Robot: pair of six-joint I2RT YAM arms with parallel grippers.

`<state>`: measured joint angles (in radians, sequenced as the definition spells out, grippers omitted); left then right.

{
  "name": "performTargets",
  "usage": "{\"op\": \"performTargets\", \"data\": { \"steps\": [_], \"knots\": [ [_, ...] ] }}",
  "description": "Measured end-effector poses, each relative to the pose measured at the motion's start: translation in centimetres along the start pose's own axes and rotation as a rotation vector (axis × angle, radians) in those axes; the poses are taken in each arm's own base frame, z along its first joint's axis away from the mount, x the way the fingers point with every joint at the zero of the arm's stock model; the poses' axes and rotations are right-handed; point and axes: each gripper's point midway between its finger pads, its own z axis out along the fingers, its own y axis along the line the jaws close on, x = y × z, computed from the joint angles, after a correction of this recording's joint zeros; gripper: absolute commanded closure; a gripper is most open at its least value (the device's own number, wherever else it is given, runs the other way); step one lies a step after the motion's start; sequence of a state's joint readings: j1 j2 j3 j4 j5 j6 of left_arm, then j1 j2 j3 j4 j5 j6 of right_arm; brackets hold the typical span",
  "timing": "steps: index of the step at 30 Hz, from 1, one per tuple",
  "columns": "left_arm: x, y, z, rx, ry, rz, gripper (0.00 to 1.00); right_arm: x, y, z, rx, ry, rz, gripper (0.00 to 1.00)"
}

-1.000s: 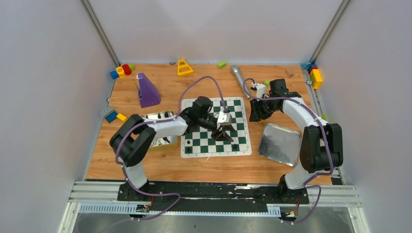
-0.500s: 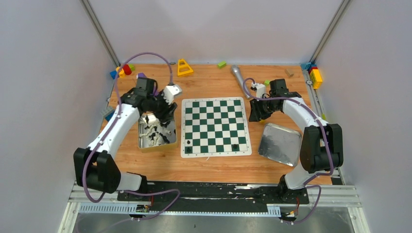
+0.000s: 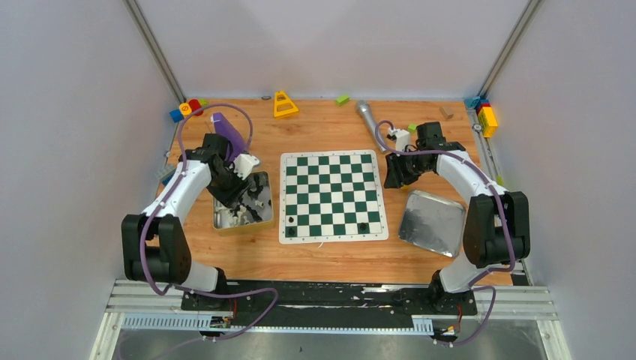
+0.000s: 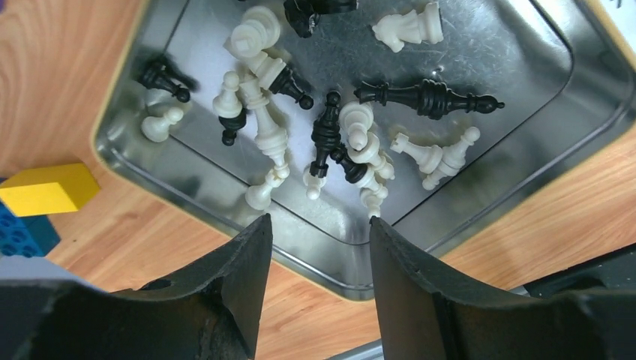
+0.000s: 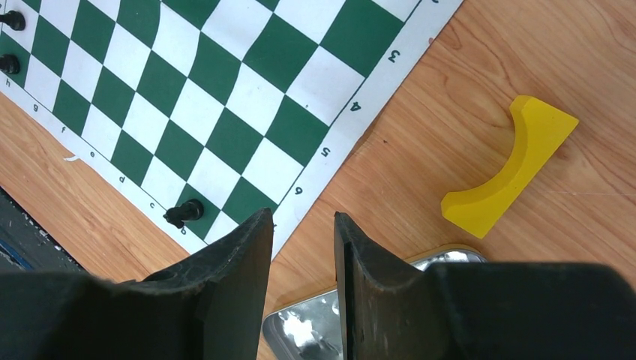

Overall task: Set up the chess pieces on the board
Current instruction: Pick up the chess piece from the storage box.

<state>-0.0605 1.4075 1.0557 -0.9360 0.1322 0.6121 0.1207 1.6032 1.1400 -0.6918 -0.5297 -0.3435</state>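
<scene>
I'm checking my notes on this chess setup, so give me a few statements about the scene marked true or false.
The left gripper holds a chess piece. False: it is open and empty above the left tray.
The left tray holds black and white chess pieces. True.
White pieces stand on the board. False: only black pieces are on it.
A yellow arch block lies on the table beside the board. True.

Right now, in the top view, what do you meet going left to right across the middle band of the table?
Metal tray holding loose chess pieces → chessboard → second metal tray.
</scene>
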Motion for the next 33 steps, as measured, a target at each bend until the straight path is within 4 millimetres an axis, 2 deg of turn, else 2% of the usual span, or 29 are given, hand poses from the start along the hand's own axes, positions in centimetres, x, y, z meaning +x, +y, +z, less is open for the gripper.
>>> {"op": "performTargets", "data": {
  "steps": [4,7,13,18,21,26,33],
  "knots": [
    [0.4,0.1,1.5,0.030,0.037,-0.018,0.48,0.2,-0.1,0.3,-0.007,0.009,0.000,0.64],
    [-0.3,0.0,1.8,0.055,0.024,-0.037,0.50,0.6,-0.2,0.7,-0.011,0.023,0.004,0.64],
    [-4.6,1.3,1.5,0.074,-0.084,-0.079,0.52,1.0,-0.4,1.2,-0.016,0.039,0.006,0.64],
    [-7.7,1.1,2.0,0.110,-0.126,-0.090,0.56,1.0,-0.4,1.2,-0.016,0.039,0.006,0.64],
    [-8.6,0.5,2.5,0.135,-0.128,-0.089,0.58,1.0,-0.4,1.2,-0.016,0.039,0.005,0.64],
    [-8.9,0.1,3.7,0.162,-0.108,-0.095,0.59,1.0,-0.4,1.2,-0.016,0.039,0.003,0.64],
    [-8.1,0.4,5.1,0.159,-0.057,-0.105,0.60,1.0,-0.4,1.2,-0.016,0.039,0.003,0.64]
  ]
}}
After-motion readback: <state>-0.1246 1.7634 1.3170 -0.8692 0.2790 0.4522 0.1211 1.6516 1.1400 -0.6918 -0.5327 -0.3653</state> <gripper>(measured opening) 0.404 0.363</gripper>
